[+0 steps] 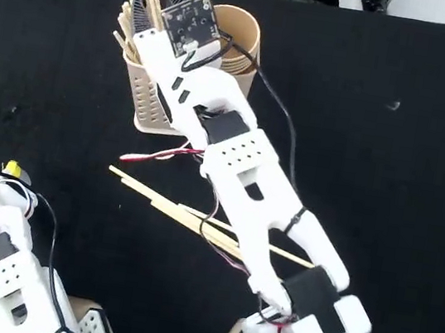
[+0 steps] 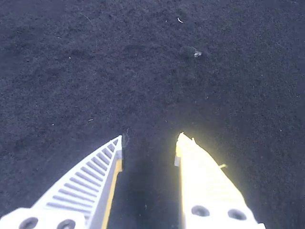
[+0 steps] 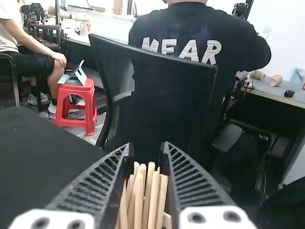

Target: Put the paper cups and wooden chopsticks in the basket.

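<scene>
Black table (image 1: 385, 199), cream slotted basket (image 1: 150, 101), tan paper cups (image 1: 245, 40), pale wooden chopsticks (image 1: 159, 199).

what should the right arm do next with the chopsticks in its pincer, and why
Probably draw the right pincer back from the basket. It is part open around the bundle of chopsticks, and the high view shows that bundle standing in the basket beside the paper cups, so drawing back should leave it there. Loose chopsticks lie on the table.

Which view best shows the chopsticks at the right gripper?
Right wrist view: the chopsticks stand close up inside the right gripper. High view shows their tips over the basket. Left wrist view: black table.
</scene>
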Controlling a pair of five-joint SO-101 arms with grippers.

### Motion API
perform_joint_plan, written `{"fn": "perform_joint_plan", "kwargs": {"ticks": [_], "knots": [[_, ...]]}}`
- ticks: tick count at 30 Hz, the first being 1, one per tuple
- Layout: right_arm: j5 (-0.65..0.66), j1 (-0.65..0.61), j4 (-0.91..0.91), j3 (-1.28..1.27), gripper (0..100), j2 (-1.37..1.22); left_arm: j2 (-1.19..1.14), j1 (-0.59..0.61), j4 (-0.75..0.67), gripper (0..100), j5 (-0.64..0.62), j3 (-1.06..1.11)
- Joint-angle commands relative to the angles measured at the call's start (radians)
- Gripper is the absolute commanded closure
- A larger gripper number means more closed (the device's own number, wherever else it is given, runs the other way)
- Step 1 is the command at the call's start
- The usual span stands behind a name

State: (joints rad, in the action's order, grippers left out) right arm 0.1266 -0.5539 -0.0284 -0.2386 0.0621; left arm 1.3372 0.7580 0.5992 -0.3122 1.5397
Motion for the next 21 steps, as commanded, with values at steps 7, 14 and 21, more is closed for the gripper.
{"fn": "perform_joint_plan", "kwargs": {"ticks": [7, 14, 21], "knots": [[-0.003, 0.005, 0.562, -0.09, 91.3, 0.456, 0.014, -0.013, -0.014, 81, 0.003, -0.053], [0.0, 0.006, 0.982, -0.495, 91.0, 0.713, 0.014, -0.013, -0.017, 81, 0.003, -0.053], [0.253, 0.011, 0.956, -0.858, 85.6, 0.697, 0.014, -0.013, -0.017, 81, 0.003, -0.053]]}}
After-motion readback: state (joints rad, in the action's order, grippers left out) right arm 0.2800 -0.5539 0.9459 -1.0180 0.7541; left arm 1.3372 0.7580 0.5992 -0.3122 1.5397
